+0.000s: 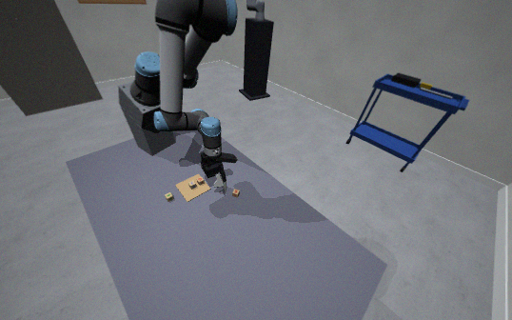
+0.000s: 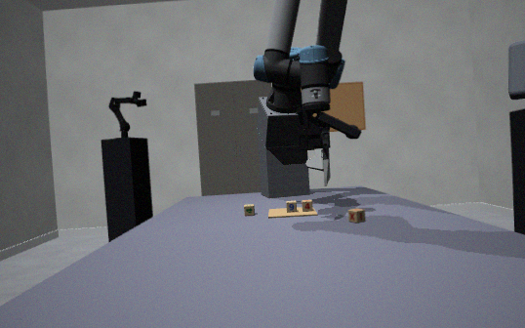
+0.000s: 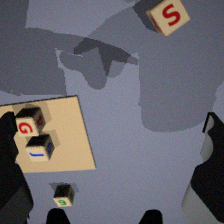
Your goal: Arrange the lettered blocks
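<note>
A tan mat (image 1: 192,189) lies on the grey-violet table top; it also shows in the wrist view (image 3: 50,132). Two blocks stand on it side by side: one with a red G on top (image 3: 27,125) (image 1: 201,180) and one with a blue J on top (image 3: 39,147) (image 1: 192,185). A block with a red S on top (image 3: 169,16) (image 1: 235,192) lies off the mat to one side. A block with a green mark (image 3: 63,195) (image 1: 168,195) lies off the mat on the other side. My gripper (image 1: 219,183) (image 2: 324,168) hangs open and empty above the table, between the mat and the S block.
The robot's base block (image 1: 146,119) stands at the table's far end. A blue cart (image 1: 407,116) stands off to the right on the floor. Black pedestals (image 2: 127,183) (image 1: 257,57) stand around the table.
</note>
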Motion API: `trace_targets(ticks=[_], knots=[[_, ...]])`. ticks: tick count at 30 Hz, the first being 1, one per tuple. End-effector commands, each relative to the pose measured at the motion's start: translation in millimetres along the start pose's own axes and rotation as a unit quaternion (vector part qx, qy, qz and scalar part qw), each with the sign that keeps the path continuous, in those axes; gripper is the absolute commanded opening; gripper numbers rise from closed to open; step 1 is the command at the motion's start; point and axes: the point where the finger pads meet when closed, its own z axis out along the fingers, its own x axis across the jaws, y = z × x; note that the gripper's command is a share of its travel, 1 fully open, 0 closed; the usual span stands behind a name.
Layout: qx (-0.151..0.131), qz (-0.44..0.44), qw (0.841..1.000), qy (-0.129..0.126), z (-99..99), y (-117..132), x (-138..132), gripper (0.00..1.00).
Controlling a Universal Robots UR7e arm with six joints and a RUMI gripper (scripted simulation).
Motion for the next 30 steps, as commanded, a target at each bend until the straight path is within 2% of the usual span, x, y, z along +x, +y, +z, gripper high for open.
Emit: trace_targets(ticks=[1,10,25,27,30], knots=[[0.001,-0.07,0.998,-0.002,0.9,-5,2,1.0],[0.002,-0.137,0.991,-0.002,0.7,-10,5,1.0],[0.002,-0.293,0.956,-0.001,-0.1,-20,11,1.0],[0.002,-0.293,0.956,-0.001,-0.1,-20,11,1.0],[0.002,-0.335,0.942,-0.001,-0.4,-23,13,1.0]])
